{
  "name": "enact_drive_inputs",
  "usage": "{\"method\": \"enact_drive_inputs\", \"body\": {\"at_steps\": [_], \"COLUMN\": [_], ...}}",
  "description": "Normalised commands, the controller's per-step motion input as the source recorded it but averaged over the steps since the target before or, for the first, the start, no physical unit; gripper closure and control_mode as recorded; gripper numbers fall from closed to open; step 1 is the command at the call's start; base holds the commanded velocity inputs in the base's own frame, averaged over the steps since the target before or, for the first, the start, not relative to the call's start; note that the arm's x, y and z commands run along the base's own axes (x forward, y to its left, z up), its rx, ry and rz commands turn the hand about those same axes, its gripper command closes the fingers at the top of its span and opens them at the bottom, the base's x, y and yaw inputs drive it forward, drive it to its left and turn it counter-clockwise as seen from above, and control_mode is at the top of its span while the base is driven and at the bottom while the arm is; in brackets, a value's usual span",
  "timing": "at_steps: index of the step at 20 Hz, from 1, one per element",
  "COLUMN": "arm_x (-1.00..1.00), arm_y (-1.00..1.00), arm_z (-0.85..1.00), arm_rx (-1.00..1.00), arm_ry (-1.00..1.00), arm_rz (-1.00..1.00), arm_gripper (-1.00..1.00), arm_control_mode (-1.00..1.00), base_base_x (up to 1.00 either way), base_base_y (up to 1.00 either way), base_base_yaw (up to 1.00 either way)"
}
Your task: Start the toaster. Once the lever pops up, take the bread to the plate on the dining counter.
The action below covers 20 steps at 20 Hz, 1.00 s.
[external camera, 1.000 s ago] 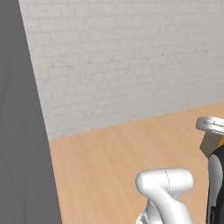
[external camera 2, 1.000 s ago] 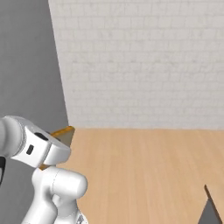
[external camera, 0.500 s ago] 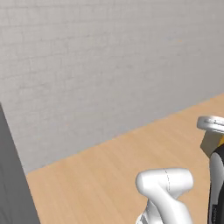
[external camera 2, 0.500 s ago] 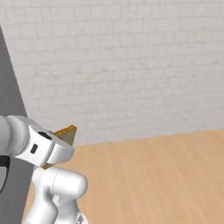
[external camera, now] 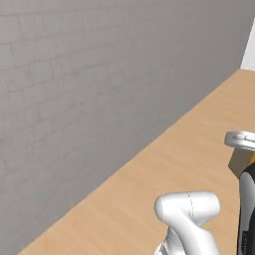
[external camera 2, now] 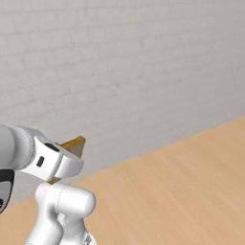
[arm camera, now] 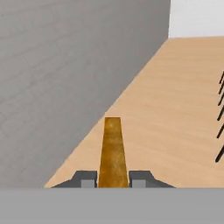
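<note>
Gripper (arm camera: 113,178): two dark finger tips at 6 o'clock in the hand view, one on each side of the bread, clenched on its lower end. Jaws narrow, set flat against the two broad faces of the slice.

Bread (arm camera: 112,151): golden-brown slice seen edge-on in the hand view, standing between the tips and running from them toward 12 o'clock, tapering with distance. Its far end is free, touching nothing. In the right base view the same slice (external camera 2: 75,144) shows as a tan corner with a darker crust, sticking out past the white hand toward 1 o'clock, held up in the air in front of the wall. In the left base view a small tan patch (external camera: 239,158) at 3 o'clock, just under a grey disc of the arm, seems to be the same slice; only a part is visible.

Floor (arm camera: 175,113): light wood boards, under and beyond the bread, filling the right half of the hand view and the lower right of both base views.

Wall (external camera 2: 119,72): pale grey brick pattern, meeting the floor along a slanted line. In the hand view it (arm camera: 65,65) lies from 9 to 12 o'clock, its lower edge passing close by the far end of the slice.

Dark thin bars (arm camera: 221,113): several short slanted strokes at 3 o'clock of the hand view, above the floor; too little shows to name them.
</note>
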Motion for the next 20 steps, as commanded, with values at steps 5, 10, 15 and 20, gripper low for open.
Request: {"method": "enact_drive_inputs", "body": {"at_steps": [5,10,15,20], "arm_x": [0.0,0.0,0.0,0.0], "arm_y": [0.0,0.0,0.0,0.0], "arm_z": [0.0,0.0,0.0,0.0], "arm_rx": [0.0,0.0,0.0,0.0], "arm_ry": [0.0,0.0,0.0,0.0], "arm_rz": [0.0,0.0,0.0,0.0], "arm_gripper": [1.0,1.0,1.0,1.0], "arm_control_mode": [1.0,1.0,1.0,1.0], "base_base_x": [0.93,0.81,0.81,0.9], "base_base_y": [0.44,0.66,0.67,0.62], "base_base_yaw": [-0.73,-0.78,-0.76,-0.72]}}
